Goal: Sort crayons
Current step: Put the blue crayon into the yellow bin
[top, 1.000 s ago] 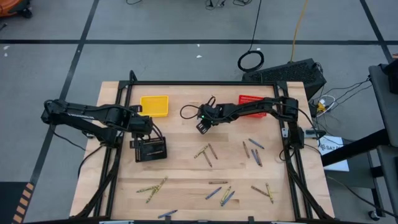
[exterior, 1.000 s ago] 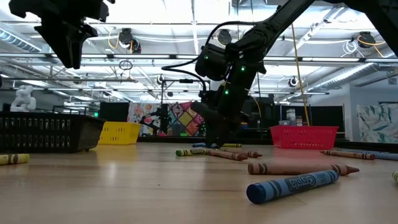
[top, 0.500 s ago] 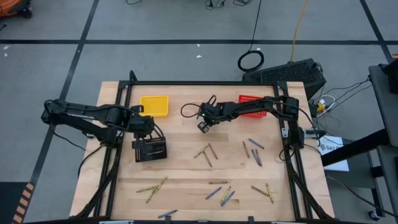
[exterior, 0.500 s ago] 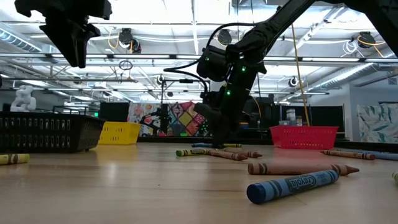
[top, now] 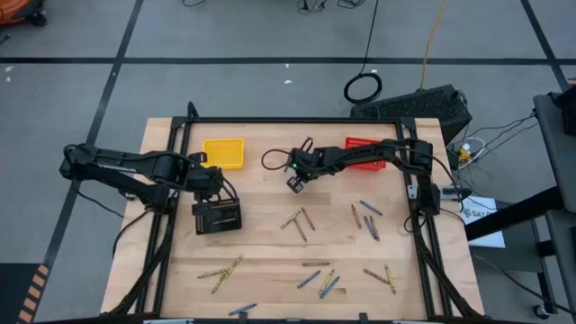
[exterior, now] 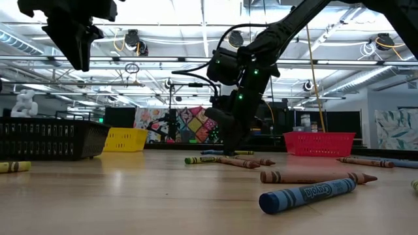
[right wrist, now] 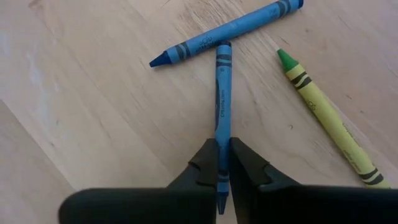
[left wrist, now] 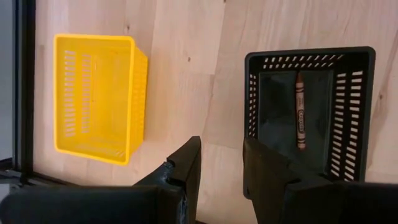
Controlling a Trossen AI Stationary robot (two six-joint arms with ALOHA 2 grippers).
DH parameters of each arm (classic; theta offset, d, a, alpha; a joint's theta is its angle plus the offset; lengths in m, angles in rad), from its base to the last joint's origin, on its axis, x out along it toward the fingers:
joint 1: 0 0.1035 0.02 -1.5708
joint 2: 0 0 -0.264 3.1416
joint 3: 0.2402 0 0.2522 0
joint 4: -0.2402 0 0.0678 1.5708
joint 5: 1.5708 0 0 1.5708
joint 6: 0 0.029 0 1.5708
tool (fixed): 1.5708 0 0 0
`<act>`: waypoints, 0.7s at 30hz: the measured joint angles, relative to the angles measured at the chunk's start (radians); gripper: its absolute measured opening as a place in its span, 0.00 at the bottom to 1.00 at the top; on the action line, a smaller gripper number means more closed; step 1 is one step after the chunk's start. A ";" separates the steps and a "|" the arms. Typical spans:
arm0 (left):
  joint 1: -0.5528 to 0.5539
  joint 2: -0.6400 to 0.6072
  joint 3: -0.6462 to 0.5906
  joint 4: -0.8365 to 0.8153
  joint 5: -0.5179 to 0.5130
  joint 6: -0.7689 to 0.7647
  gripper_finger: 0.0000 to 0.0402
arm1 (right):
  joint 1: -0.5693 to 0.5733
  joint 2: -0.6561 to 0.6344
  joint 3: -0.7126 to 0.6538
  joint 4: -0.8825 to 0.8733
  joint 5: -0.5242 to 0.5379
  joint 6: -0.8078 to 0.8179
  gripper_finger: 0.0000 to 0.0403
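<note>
The right gripper, near the table's far edge, is clamped on a blue crayon whose long axis seemingly runs straight ahead between its fingers.

Blue crayon — yellow basket.

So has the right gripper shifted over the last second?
Barely. In the high view the right gripper sits in the same spot left of the red basket; only its fingers have closed, on a blue crayon.

"Crayola" on the blue crayon lying nearest in the low view, other crayon labels unreadable
</note>
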 joint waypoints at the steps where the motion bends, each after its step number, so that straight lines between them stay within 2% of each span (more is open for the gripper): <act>1: 0.000 0.000 0.000 0.000 0.000 0.000 0.28 | 0.004 -0.001 -0.001 -0.001 0.000 -0.002 0.00; 11: 0.000 0.002 0.000 0.025 -0.003 -0.002 0.28 | 0.042 -0.095 -0.005 -0.041 -0.014 -0.028 0.00; 21: -0.002 0.001 -0.005 0.266 -0.008 0.034 0.28 | 0.092 -0.200 -0.004 -0.035 -0.007 -0.086 0.00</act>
